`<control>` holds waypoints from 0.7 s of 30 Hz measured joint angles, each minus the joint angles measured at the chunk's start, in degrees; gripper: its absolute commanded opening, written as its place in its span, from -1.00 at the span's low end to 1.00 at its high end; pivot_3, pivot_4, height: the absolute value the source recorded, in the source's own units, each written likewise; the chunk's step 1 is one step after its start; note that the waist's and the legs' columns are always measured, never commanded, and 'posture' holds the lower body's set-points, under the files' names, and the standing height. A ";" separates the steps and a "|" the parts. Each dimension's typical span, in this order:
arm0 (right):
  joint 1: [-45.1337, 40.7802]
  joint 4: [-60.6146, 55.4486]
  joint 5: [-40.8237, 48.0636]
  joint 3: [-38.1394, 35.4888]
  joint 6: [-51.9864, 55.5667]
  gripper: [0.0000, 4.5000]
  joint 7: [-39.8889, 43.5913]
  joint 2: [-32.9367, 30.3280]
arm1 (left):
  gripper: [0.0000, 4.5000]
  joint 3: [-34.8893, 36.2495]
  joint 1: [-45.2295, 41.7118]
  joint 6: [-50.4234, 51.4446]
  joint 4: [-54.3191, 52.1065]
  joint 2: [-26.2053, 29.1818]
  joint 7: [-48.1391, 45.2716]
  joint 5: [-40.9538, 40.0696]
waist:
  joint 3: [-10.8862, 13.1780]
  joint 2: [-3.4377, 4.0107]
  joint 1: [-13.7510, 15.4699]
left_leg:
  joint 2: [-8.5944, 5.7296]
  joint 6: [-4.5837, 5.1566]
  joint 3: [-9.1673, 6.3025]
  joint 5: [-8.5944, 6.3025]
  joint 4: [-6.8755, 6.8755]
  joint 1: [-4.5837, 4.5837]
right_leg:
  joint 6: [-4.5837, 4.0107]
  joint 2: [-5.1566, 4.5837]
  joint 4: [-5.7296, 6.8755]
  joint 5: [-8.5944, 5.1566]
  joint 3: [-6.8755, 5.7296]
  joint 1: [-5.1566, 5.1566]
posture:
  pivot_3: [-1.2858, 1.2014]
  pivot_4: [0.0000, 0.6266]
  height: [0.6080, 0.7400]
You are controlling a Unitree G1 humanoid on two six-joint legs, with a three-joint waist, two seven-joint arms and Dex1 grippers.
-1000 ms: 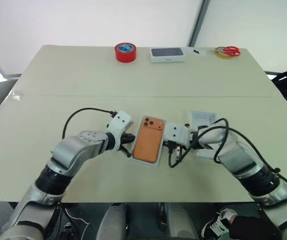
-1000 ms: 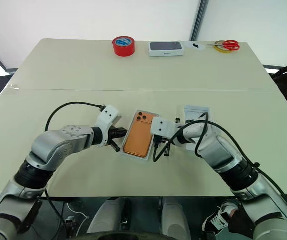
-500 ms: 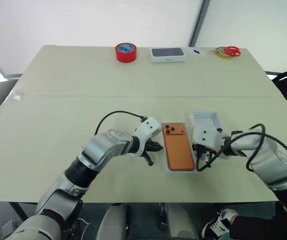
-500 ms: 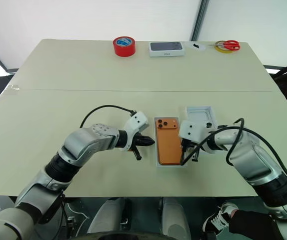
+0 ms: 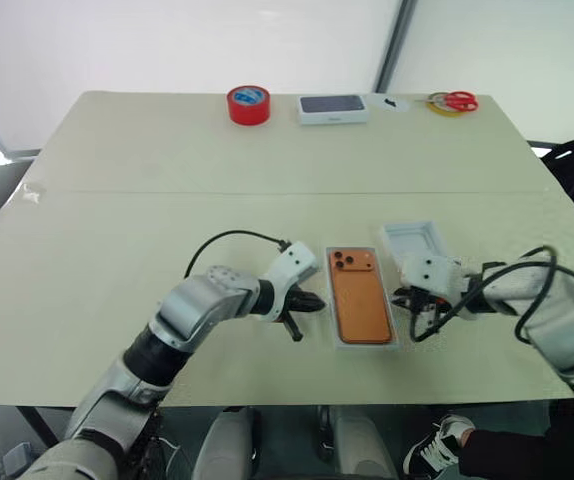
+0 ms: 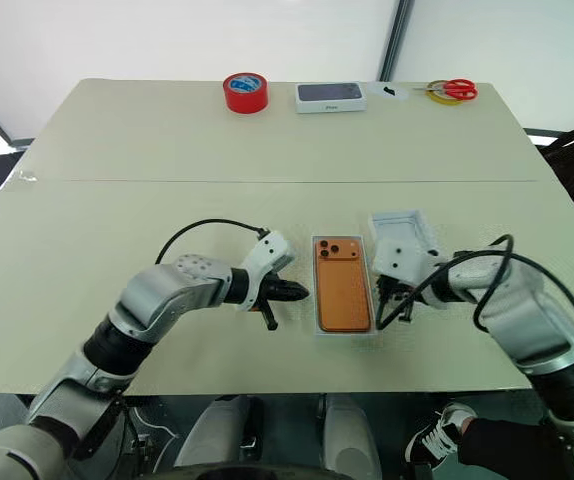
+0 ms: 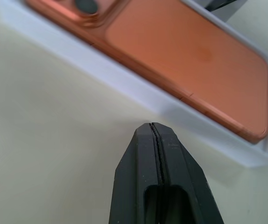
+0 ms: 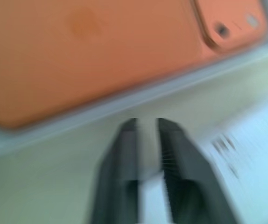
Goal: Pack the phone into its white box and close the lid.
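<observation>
The orange phone lies back up in the shallow white box near the table's front middle, its camera block at the far left corner. My left gripper is shut and empty, with its tip just off the box's left rim. My right gripper is beside the box's right side, its fingers slightly apart with nothing between them. The white lid lies open side up just behind the right gripper, its near end hidden by it.
Along the far edge stand a red tape roll, a white box with a dark printed top, a small white piece and red-handled scissors. A seam crosses the table.
The box with the phone has slid right and turned straight. The left gripper followed it. The right gripper drew off to the right and its fingers parted.
</observation>
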 measured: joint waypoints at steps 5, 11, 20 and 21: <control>-5.34 0.30 4.70 -2.28 10.04 0.74 -0.95 0.50 | -1.00 4.28 2.76 -4.33 -2.91 3.24 0.28 1.14 | 0.00 0.01 -0.05 | 0.04 0.00 0.02 0.00 -0.01 -0.01 | -0.02 0.04 0.00 0.01 0.02 -0.04 | 0.03 -0.52 0.87; -15.12 7.44 7.09 -0.61 27.94 0.74 -8.37 8.20 | -1.00 4.32 10.05 -23.33 -7.30 7.93 -3.38 6.64 | 0.00 0.03 -0.08 | 0.04 -0.01 0.09 0.00 -0.04 -0.04 | -0.11 -0.06 -0.01 0.05 0.03 -0.14 | 0.03 -0.52 0.87; -19.93 15.39 7.83 2.15 38.10 0.51 -17.18 13.26 | -1.00 4.88 15.75 -37.60 -9.04 10.86 -12.95 7.26 | 0.00 0.05 -0.06 | -0.04 0.06 0.15 -0.04 0.02 -0.15 | -0.11 -0.14 -0.03 0.07 0.03 -0.19 | 0.03 -0.52 0.87; -20.13 16.04 7.85 2.16 38.56 0.41 -17.96 13.74 | -1.00 4.97 16.02 -37.82 -9.35 10.93 -13.64 7.22 | 0.00 0.05 -0.06 | -0.03 0.06 0.14 -0.04 0.01 -0.15 | -0.11 -0.12 0.00 0.07 0.02 -0.19 | 0.03 -0.52 0.87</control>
